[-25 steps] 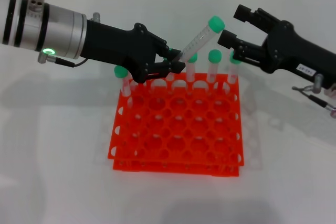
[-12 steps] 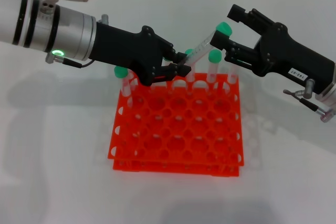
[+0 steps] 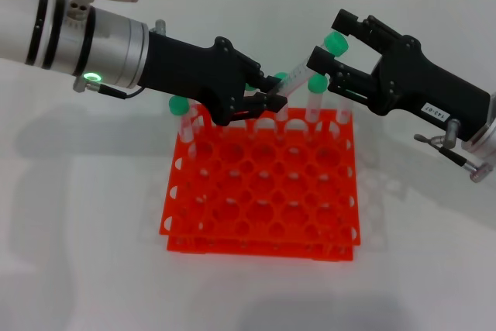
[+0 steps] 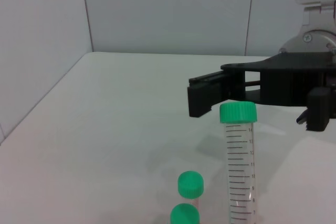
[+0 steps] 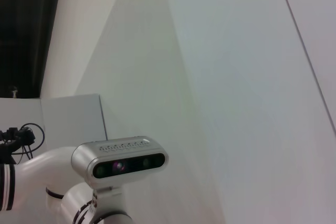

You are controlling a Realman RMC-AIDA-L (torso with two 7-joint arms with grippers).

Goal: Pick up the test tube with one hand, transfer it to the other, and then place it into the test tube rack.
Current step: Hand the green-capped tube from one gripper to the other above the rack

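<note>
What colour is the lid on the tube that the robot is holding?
Green: the slim clear plastic tube's screw cap shows best in the left wrist view.

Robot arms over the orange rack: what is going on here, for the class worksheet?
A handover is under way. The left gripper is shut on the test tube, holding it tilted by its lower end above the back row of the test tube rack. The right gripper is open, its fingers either side of the tube's green cap, not yet closed on it. Other green-capped tubes stand in the rack's back row. The tube has not been placed yet.
</note>
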